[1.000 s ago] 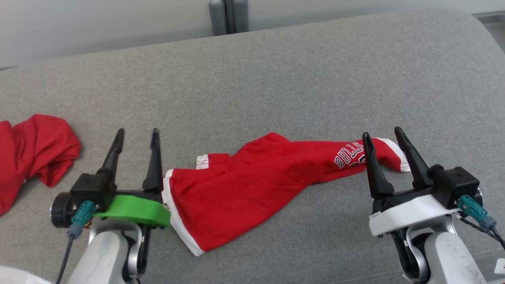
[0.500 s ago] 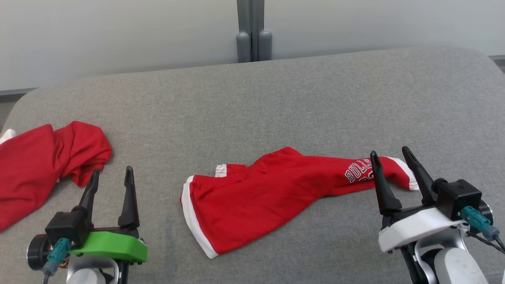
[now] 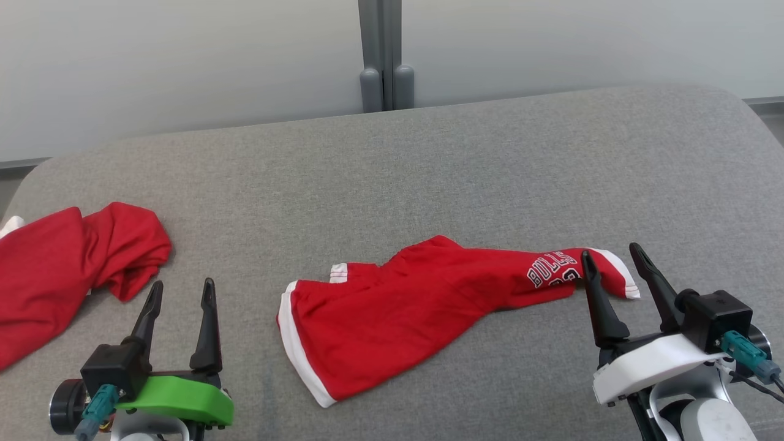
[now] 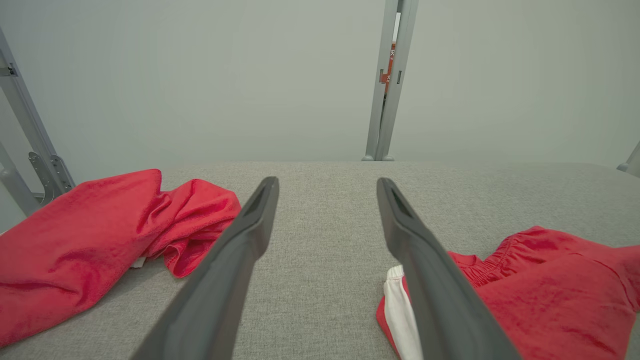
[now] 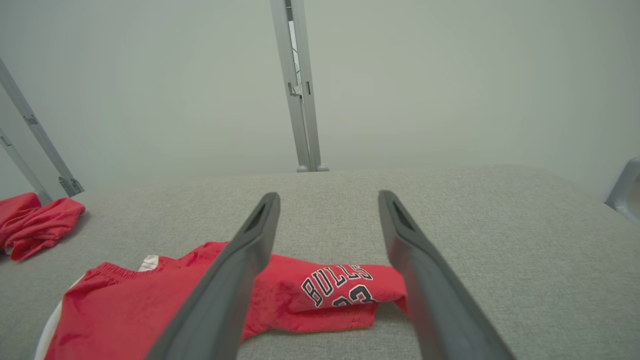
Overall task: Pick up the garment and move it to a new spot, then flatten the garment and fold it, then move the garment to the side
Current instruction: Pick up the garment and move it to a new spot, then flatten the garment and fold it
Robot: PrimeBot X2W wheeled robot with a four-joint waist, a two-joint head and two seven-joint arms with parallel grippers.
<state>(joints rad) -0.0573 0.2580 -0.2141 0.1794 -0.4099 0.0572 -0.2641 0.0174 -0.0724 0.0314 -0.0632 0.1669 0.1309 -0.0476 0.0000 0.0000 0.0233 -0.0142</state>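
**Head view.** The left gripper point(image 3: 184, 283) sits on a green mount. Its two fingers stand apart and hold nothing. The red basketball shorts point(image 3: 416, 306) lie crumpled on the grey padded surface point(image 3: 429, 171), to the right of this gripper and clear of it, with their white-trimmed edge on the side nearest to it. A second red garment point(image 3: 67, 269) lies bunched ahead and to the left of the left gripper. The right gripper point(image 3: 611, 250) sits on a white mount. Its fingers are also spread and empty. The lettered leg end of the shorts lies on the surface below its fingertips, and they do not touch it.

**Left wrist view.** The fingers of the left gripper point(image 4: 327, 180) are spread over bare fabric. The red basketball shorts point(image 4: 550, 290) lie just outside the right finger, and the second red garment point(image 4: 100, 230) lies outside the left finger. A grey post point(image 4: 387, 80) stands ahead at the wall.

**Right wrist view.** The fingers of the right gripper point(image 5: 329, 195) are parted. The red basketball shorts point(image 5: 325, 295) lie between and to the left of the fingers, with "BULLS" legible in the gap. The second red garment point(image 5: 40, 220) is far to the left.
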